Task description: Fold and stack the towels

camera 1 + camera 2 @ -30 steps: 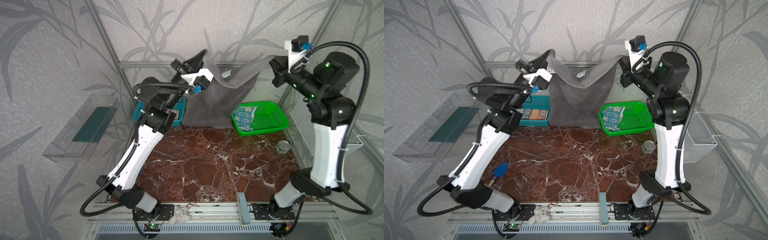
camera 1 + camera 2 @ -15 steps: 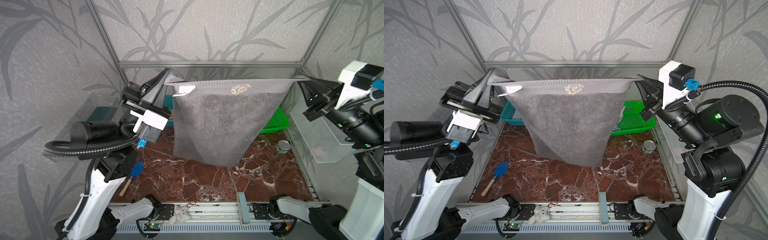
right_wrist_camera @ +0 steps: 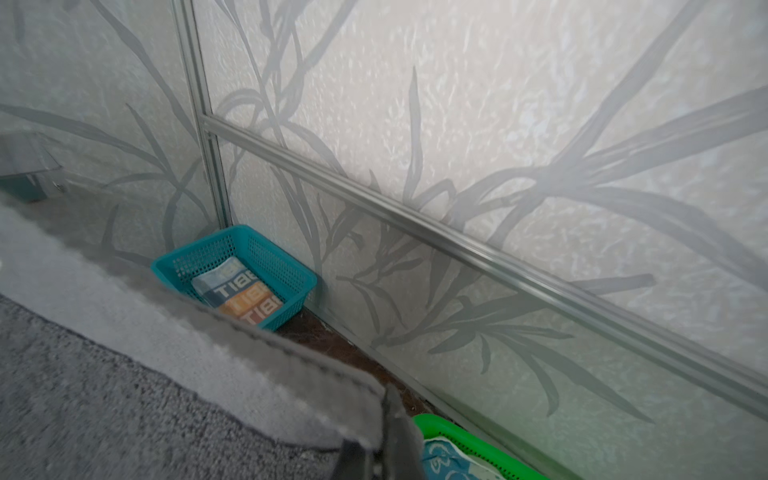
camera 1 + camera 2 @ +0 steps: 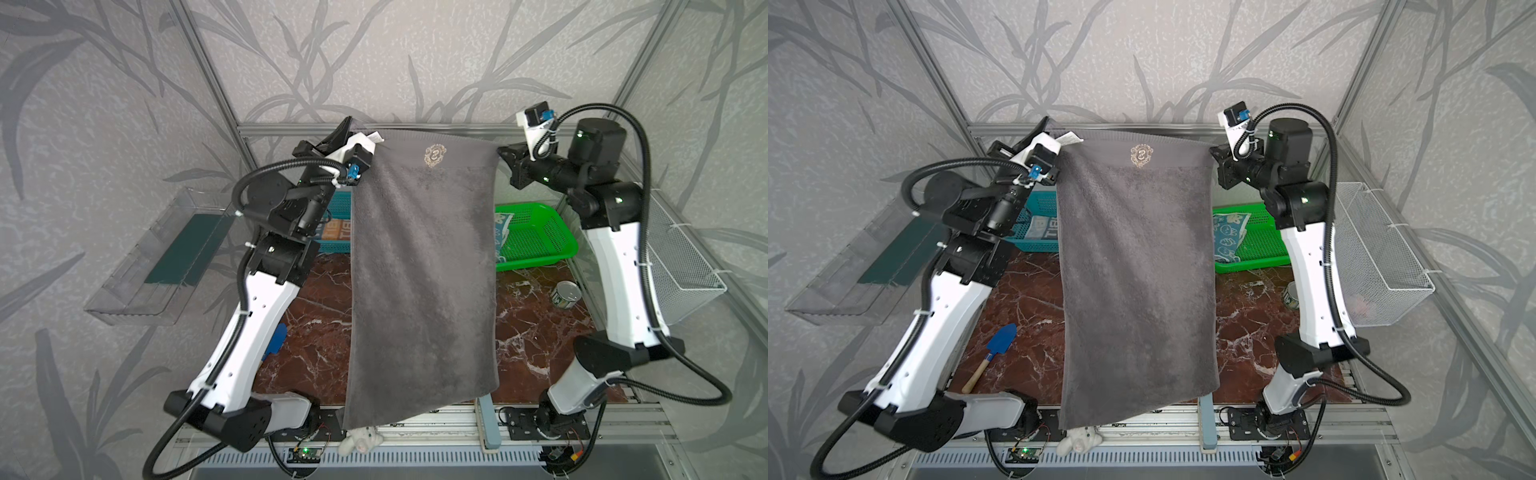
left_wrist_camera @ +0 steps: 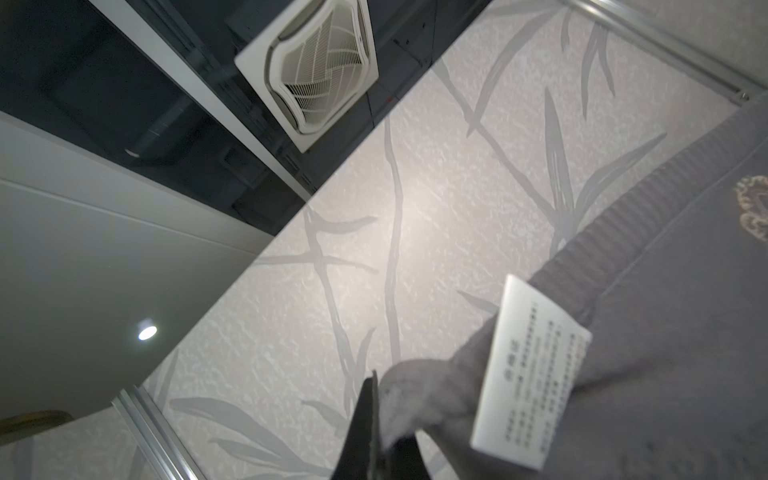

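The large dark grey towel [image 4: 424, 270] [image 4: 1138, 270] with a gold crest hangs spread out over the middle of the table. My left gripper [image 4: 353, 133] [image 4: 1048, 126] [image 5: 380, 415] is shut on its top corner beside the white label [image 5: 532, 365]. My right gripper [image 4: 500, 151] [image 4: 1212, 150] [image 3: 382, 428] is shut on the opposite top corner. The top edge is taut. An orange, blue and white towel [image 4: 334, 230] [image 3: 241, 291] lies in the teal basket [image 3: 187, 257]. A teal bunny towel [image 4: 1227, 232] [image 3: 449, 461] lies in the green basket [image 4: 540, 232].
A tin can [image 4: 566, 294] stands on the marble at the right. A blue trowel [image 4: 1000, 345] lies at the left. A white plush toy [image 4: 361, 440] sits on the front rail. A wire basket [image 4: 681, 257] hangs on the right wall, a clear tray [image 4: 158, 257] on the left.
A second ago the grey towel sagged between the grippers at the back. Both arms swung up and apart, stretching it, and have since dropped back with the towel hanging flat.
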`<state>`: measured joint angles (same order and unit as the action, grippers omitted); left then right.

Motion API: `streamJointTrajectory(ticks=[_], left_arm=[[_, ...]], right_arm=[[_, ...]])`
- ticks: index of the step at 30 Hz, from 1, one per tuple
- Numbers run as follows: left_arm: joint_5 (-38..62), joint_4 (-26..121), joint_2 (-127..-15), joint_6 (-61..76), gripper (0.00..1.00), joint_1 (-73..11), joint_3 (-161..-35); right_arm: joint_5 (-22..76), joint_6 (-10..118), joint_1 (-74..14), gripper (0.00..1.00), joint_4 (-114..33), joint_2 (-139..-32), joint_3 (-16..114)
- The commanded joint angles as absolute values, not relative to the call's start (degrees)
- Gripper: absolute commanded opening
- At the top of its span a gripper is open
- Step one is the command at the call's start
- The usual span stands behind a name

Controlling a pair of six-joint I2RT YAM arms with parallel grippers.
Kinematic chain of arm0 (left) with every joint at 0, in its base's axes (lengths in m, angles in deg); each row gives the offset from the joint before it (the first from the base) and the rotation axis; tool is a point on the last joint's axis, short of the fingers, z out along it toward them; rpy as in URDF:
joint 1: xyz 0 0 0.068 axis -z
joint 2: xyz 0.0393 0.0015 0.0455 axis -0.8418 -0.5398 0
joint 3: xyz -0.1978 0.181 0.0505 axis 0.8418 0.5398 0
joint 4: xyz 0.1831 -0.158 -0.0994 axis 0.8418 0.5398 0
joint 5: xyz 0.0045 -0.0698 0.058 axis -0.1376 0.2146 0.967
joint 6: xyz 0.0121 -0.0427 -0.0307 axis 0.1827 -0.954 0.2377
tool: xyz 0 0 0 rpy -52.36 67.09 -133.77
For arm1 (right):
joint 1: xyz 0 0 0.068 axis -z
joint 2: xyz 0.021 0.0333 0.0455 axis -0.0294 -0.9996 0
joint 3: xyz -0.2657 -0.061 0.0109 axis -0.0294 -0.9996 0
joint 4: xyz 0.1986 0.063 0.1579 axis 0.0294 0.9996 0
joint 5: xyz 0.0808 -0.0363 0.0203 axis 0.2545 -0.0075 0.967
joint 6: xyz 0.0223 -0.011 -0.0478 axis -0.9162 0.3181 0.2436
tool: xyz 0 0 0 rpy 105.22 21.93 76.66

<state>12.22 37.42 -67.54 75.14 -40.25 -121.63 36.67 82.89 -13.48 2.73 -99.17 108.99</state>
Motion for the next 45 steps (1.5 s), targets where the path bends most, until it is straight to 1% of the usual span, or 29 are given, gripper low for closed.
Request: streamJointTrajectory(ticks=[1, 6, 8, 13, 16, 19, 25, 29, 31, 34, 39, 41, 45], left_arm=[[14.59, 32.17, -72.29, 71.56, 0.0, -44.05, -119.14], [12.19, 25.41, -80.49, 70.0, 0.0, -45.88, -114.82], [12.73, 23.51, -82.66, 69.5, 0.0, -45.99, -114.0], [11.51, 20.7, -83.57, 69.26, 0.0, -45.99, -108.05], [11.9, 19.85, -82.51, 68.51, 0.0, -45.9, -103.31], [13.07, 18.42, -80.88, 68.59, 0.0, -45.81, -98.68], [14.46, 17.9, -76.27, 69.47, 0.0, -45.64, -94.28], [12.9, 21.02, -72.01, 68.93, 0.0, -45.55, -98.04], [11.27, 22.92, -70.15, 69.15, 0.0, -45.51, -101.25], [8.31, 26.53, -67.89, 70.21, 0.0, -45.46, -107.98], [2.62, 30.3, -63.91, 68.37, 0.0, -45.24, -120.37], [0.92, 30.62, -62.3, 66.51, 0.0, -45.2, -124.23], [-1.41, 31.2, -58.88, 63.07, 0.0, -45.11, -130.31]], right_arm=[[35.23, 82.34, -13.11, 0.0, 4.18, -103.88, 113.51], [36.09, 83.99, -13.11, 0.0, 4.48, -114.0, 120.42], [37.1, 84.52, -13.2, 0.0, 4.43, -117.23, 122.99], [40.19, 85.25, -13.29, 0.0, 5.34, -121.73, 125.38], [42.5, 86.88, -13.46, 0.0, 7.53, -122.04, 122.86], [42.68, 87.6, -13.55, 0.0, 8.73, -120.54, 117.44], [43.23, 88.96, -14.31, 0.0, 5.01, -113.44, 103.54], [48.9, 88.75, -14.6, 0.0, 0.96, -107.2, 100.14], [49.89, 87.79, -14.68, 0.0, -0.87, -104.01, 99.88], [50.23, 87.91, -14.66, 0.0, 0.5, -100.6, 103.98], [50.58, 89.42, -15.4, 0.0, 8.12, -96.58, 117.23], [50.44, 88.52, -15.49, 0.0, 7.84, -93.15, 119.23], [48.38, 87.87, -15.49, 0.0, 5.47, -85.53, 118.64]])
